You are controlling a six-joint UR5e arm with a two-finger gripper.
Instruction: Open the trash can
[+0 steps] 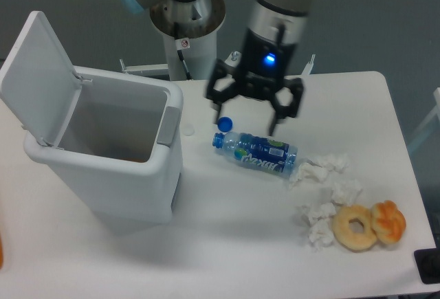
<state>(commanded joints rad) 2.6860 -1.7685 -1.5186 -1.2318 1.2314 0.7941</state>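
The white trash can (113, 175) stands at the left of the table. Its flat lid (38, 72) is swung up and back on its hinge, so the inside shows and looks bare. The grey push-button tab (168, 126) sits on the right rim. My gripper (244, 126) hangs to the right of the can, above the table, with its two fingers spread wide and nothing between them. It is apart from the can.
A plastic bottle with a blue label (258, 153) lies on its side just below the gripper, with a blue cap (224, 124) beside it. Crumpled white tissues (328, 190) and a doughnut and a pastry (368, 225) lie at the right front. The robot base (185, 31) stands behind.
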